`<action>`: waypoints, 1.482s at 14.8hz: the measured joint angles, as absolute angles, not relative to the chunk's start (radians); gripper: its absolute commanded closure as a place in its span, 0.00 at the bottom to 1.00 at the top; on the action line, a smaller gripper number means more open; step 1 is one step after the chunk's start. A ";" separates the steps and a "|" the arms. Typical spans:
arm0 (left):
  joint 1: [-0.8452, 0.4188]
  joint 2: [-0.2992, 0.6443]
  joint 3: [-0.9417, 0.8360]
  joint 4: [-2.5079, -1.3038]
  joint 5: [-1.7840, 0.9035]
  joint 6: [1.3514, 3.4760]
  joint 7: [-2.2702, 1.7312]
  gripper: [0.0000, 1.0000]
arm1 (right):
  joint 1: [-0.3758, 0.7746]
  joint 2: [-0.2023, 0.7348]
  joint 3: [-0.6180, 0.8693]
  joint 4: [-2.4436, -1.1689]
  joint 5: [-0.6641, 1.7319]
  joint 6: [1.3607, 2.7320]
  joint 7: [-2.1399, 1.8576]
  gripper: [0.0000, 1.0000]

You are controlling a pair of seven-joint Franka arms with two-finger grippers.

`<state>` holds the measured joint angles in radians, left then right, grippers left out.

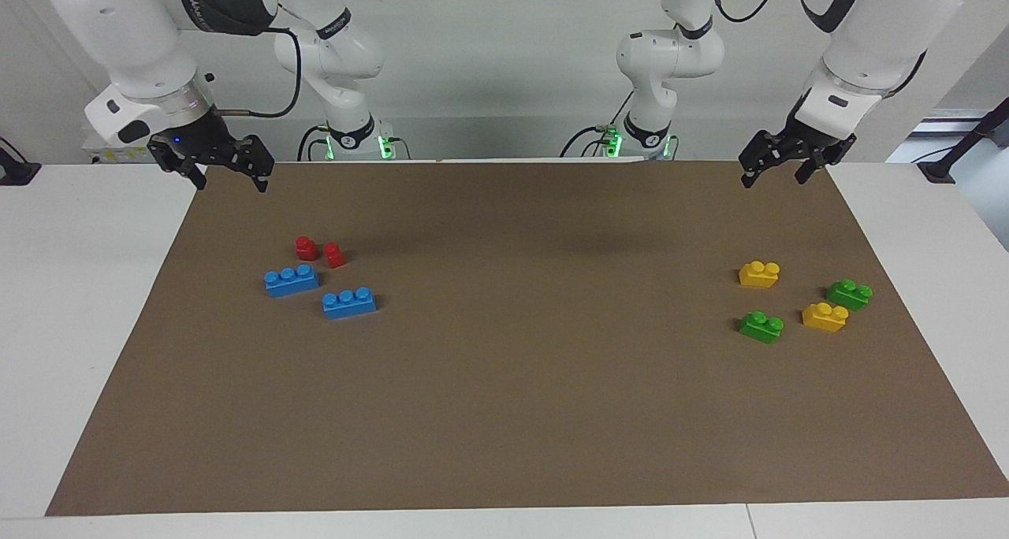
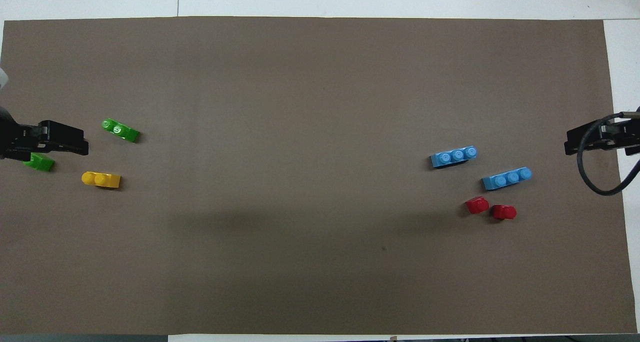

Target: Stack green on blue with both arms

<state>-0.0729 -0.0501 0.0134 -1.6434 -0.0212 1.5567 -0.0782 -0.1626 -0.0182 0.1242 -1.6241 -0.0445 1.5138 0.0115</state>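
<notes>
Green bricks: two (image 1: 761,326) (image 1: 849,294), toward the left arm's end of the mat, both lying free.
Blue bricks: two (image 1: 292,280) (image 1: 349,302), toward the right arm's end, near each other but apart.
Yellow bricks: two (image 1: 759,273) (image 1: 824,317), among the green ones.
Red bricks: two (image 1: 306,247) (image 1: 334,254), nearer to the robots than the blue pair, just beside it.
Mat: one brown sheet (image 1: 520,381) on a white table (image 1: 87,302).
Left gripper (image 1: 776,175): raised over the mat's edge, fingers spread, holding nothing; green bricks well below it, on the mat.
Right gripper (image 1: 230,178): raised over the mat's edge, fingers spread, holding nothing; blue bricks well apart from it.
</notes>
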 measured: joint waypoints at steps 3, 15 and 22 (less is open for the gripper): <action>-0.073 -0.050 0.013 -1.643 -0.021 1.557 -0.078 0.00 | -0.163 -0.018 0.124 -1.626 -0.044 1.514 0.012 0.00; -0.074 -0.050 0.006 -1.644 -0.021 1.555 -0.078 0.00 | -0.163 -0.019 0.124 -1.635 -0.045 1.536 0.031 0.00; -0.074 -0.050 0.006 -1.644 -0.022 1.554 -0.078 0.00 | -0.153 -0.021 0.129 -1.669 -0.044 1.587 0.356 0.00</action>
<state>-0.0739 -0.0502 0.0061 -1.6442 -0.0217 1.5545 -0.0783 -0.1528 -0.0208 0.1286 -1.6686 -0.0445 1.5868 0.3565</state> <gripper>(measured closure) 0.000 0.000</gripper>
